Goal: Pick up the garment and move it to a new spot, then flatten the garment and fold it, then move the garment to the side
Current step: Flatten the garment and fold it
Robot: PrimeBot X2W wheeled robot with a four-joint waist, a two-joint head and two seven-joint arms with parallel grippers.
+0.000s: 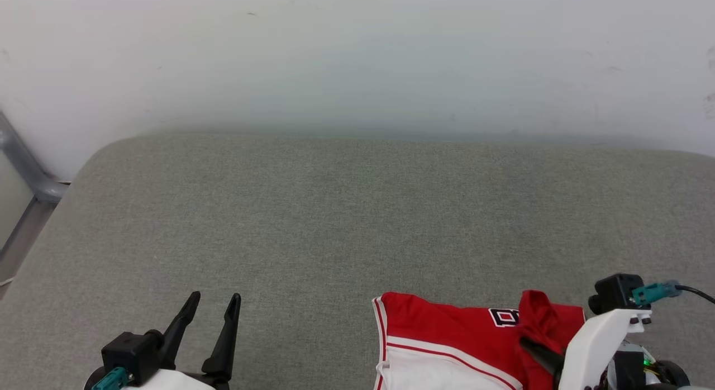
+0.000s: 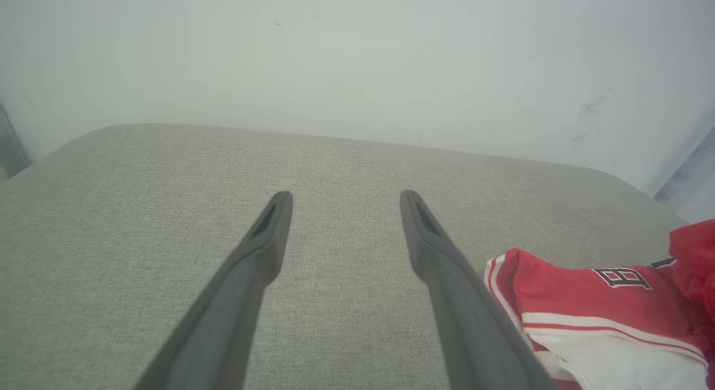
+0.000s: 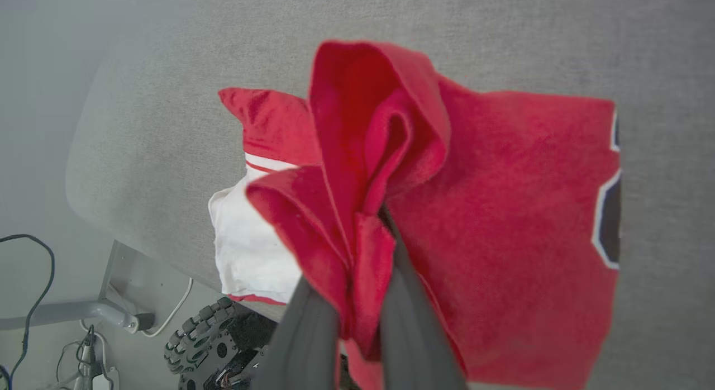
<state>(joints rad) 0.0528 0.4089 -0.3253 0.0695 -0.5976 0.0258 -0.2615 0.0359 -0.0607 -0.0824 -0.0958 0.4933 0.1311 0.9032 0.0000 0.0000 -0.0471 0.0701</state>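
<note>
Right claw (image 3: 371,222) is pinching shut on a bunched red fold of the garment (image 1: 447,329), which is lying at lower right, by the worktop (image 1: 313,211) edge. Left claw (image 1: 215,300) is hanging wide open, empty. Risk: the thin pinch slipping on lift, or the loose sleeve snagging the edge.

Grey pad (image 1: 335,211) open ahead; garment (image 1: 447,328) blocks near right corner.

A: Any lettering legible?
B: One black, white-edged "B" (image 2: 623,277) on the red garment (image 1: 447,328), toward its 1 o'clock corner in the head view.
A: More?
B: Another black character (image 3: 611,222) at the right wrist view's 3 o'clock edge, cut off, unreadable.
</note>
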